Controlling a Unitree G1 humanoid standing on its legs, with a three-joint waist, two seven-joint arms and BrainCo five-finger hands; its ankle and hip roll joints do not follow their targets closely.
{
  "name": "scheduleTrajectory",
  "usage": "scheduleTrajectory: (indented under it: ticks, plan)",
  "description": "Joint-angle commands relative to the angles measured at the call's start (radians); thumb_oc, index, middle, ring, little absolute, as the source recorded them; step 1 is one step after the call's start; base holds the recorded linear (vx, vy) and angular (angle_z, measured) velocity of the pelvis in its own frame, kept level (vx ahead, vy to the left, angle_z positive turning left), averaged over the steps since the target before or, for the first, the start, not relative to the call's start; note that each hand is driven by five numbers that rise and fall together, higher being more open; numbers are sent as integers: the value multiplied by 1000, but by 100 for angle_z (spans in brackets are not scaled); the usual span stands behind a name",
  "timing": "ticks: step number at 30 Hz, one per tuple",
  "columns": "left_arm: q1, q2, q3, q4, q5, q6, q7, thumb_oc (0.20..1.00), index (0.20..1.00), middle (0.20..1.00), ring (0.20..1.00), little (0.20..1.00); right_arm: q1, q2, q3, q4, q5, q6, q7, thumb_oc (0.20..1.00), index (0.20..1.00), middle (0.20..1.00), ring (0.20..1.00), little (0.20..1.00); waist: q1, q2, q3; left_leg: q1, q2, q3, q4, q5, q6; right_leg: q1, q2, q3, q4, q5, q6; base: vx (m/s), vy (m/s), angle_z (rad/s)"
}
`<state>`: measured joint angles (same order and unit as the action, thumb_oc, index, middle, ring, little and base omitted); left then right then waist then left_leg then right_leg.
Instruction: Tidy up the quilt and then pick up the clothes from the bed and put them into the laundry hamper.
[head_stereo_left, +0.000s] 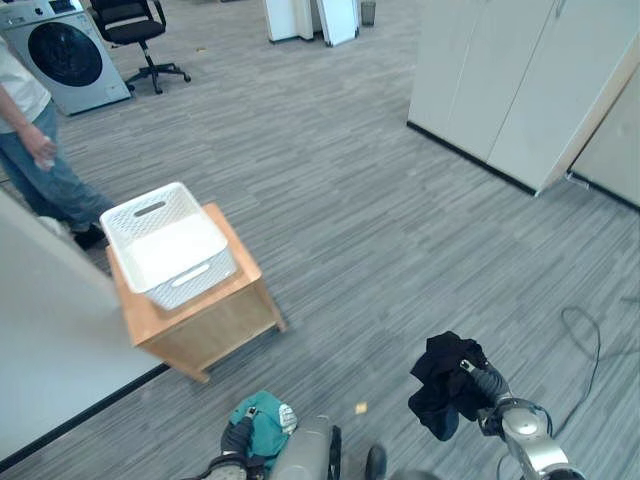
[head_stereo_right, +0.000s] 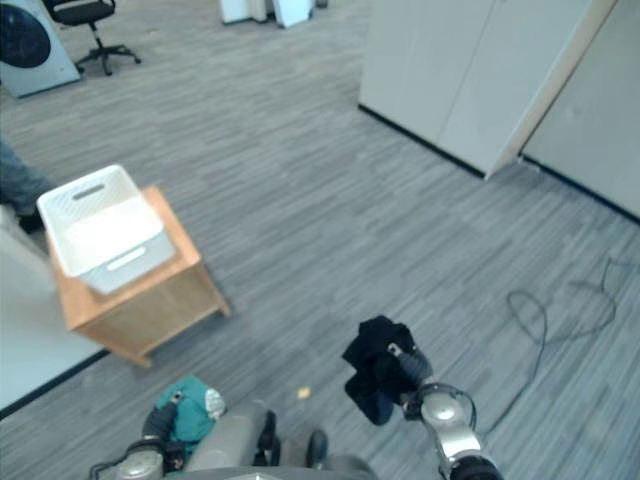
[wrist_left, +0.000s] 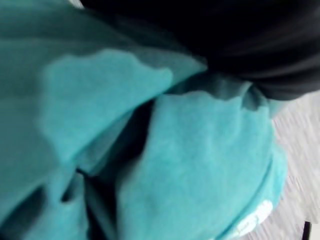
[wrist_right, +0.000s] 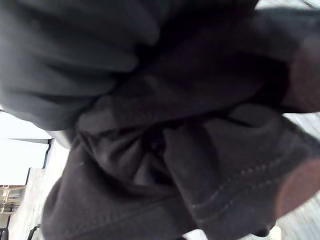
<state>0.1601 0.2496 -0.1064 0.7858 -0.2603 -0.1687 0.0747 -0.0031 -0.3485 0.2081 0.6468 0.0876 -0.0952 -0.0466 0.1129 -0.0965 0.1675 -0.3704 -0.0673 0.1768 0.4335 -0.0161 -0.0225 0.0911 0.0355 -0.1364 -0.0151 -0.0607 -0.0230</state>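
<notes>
A teal garment (head_stereo_left: 264, 424) is bunched in my left hand (head_stereo_left: 238, 438) low at the left, and the same cloth (wrist_left: 190, 165) shows close up in the left wrist view. My right hand (head_stereo_left: 488, 384) at the lower right is shut on a black garment (head_stereo_left: 443, 387), which hangs above the carpet; its folds (wrist_right: 150, 150) show in the right wrist view. The white slotted laundry hamper (head_stereo_left: 150, 198) stands on a low wooden table (head_stereo_left: 222, 318) ahead to the left, well apart from both hands. It looks empty.
A white panel (head_stereo_left: 50, 330) runs along the left beside the table. A person (head_stereo_left: 30, 150) stands behind it, near a washing machine (head_stereo_left: 65, 50) and an office chair (head_stereo_left: 135, 30). White cabinets (head_stereo_left: 520, 80) line the far right. Grey carpet (head_stereo_left: 380, 230) stretches between.
</notes>
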Motion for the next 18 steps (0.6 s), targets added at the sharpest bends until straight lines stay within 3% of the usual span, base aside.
scheduleTrajectory:
  ticks: [1, 2, 3, 4, 5, 7, 8, 10, 12, 13, 14, 15, 16, 17, 18]
  plan:
    - [-87, -2, -22, -37, 23, -49, 2, 200, 200, 200, 200, 200, 7, -84, -42, -68, -17, -65, 0, 200, 200, 200, 200, 200, 5, 45, 11, 165, 73, 46, -319, 82, -27, 67, -121, -31, -72, 47, 133, 589, 31, 46]
    - [-90, -14, -31, -13, 48, -37, 1, 200, 200, 200, 200, 200, 10, -87, -54, -67, -30, -67, -10, 200, 200, 200, 200, 200, 0, 41, 2, 169, 136, 212, -423, 81, -36, 132, -131, -114, -61, 2, 147, 593, 33, 62]
    - [-90, -14, -31, -13, 49, -37, 2, 200, 200, 200, 200, 200, 10, -87, -54, -67, -30, -67, -10, 200, 200, 200, 200, 200, -1, 40, 3, 172, 133, 212, -426, 82, -36, 135, -133, -115, -60, 0, 148, 799, 93, 53]
    - [-89, -20, -33, 15, 41, -25, -5, 200, 200, 200, 200, 200, 8, -76, -55, -60, -38, -61, -19, 200, 200, 200, 200, 200, 9, 38, -22, 210, 129, 225, -450, 108, -15, 144, -139, -151, 36, 2, 167, 607, 132, 70]
    - [-90, -18, -39, 33, 39, -30, -7, 200, 200, 200, 200, 200, 20, -62, -57, -52, -38, -63, -18, 200, 200, 200, 200, 200, 13, 18, -31, 212, 95, 198, -428, 94, 10, 135, -169, -161, 137, 39, 194, 786, 213, 85]
    - [-107, -15, -44, 63, 43, -19, -4, 200, 200, 200, 200, 200, 24, -39, -59, -51, -39, -58, -14, 200, 200, 200, 200, 200, -6, 8, -21, 272, 56, 191, -430, 56, 58, 76, -236, -142, 392, 183, 247, 604, 238, 94]
    - [-115, -8, -46, 61, 48, -16, 1, 200, 200, 200, 200, 200, 22, -29, -51, -61, -37, -60, -15, 200, 200, 200, 200, 200, -20, 16, -16, 322, 51, 179, -451, 42, 72, 34, -252, -120, 517, 239, 251, 548, 196, 63]
    - [-132, 1, -46, 71, 50, -17, 12, 200, 200, 200, 200, 200, 22, -18, -54, -65, -31, -61, -14, 200, 200, 200, 200, 200, -42, 51, -5, 403, 79, 137, -500, 37, 85, -91, -234, -97, 659, 246, 220, 548, 85, 58]
    - [-144, 11, -53, 67, 58, -20, 19, 200, 200, 200, 200, 200, 35, -18, -55, -88, -25, -60, -4, 200, 200, 200, 200, 200, -73, 54, 1, 451, 86, 55, -517, 31, 67, -174, -218, -93, 569, 191, 190, 519, -34, 146]
    - [-144, 10, -53, 67, 58, -20, 19, 200, 200, 200, 200, 200, 36, -18, -55, -89, -25, -60, -4, 200, 200, 200, 200, 200, -75, 55, 0, 449, 88, 53, -517, 33, 67, -173, -216, -97, 565, 193, 189, 629, -158, 197]
    - [-148, 20, -66, 67, 72, -24, 25, 200, 200, 200, 200, 200, 50, -21, -53, -101, -14, -62, 1, 200, 200, 200, 200, 200, -104, 48, 2, 489, 84, -13, -521, 10, 37, -217, -201, -85, 365, 166, 175, 442, -127, 174]
    - [-148, 20, -66, 67, 72, -24, 25, 200, 200, 200, 200, 200, 50, -21, -53, -101, -14, -62, 1, 200, 200, 200, 200, 200, -107, 49, 1, 487, 86, -16, -521, 12, 37, -214, -200, -89, 358, 169, 174, 666, -220, 169]
    - [-153, 24, -69, 70, 85, -25, 28, 200, 200, 200, 200, 200, 54, -24, -52, -101, -16, -63, -2, 200, 200, 200, 200, 200, -119, 40, 2, 508, 82, -54, -521, -14, 19, -229, -191, -67, 186, 161, 175, 622, -238, 122]
    - [-168, 25, -68, 92, 101, -31, 28, 200, 200, 200, 200, 200, 63, -24, -56, -98, -19, -59, -3, 200, 200, 200, 200, 200, -144, 37, 4, 545, 93, -118, -521, -52, -12, -258, -170, 17, -14, 185, 206, 825, -319, 138]
    - [-179, 24, -62, 113, 109, -35, 38, 200, 200, 200, 200, 200, 61, -29, -52, -91, -27, -58, -6, 200, 200, 200, 200, 200, -162, 33, 3, 561, 95, -145, -521, -56, -18, -276, -165, 73, -49, 231, 225, 794, -280, 154]
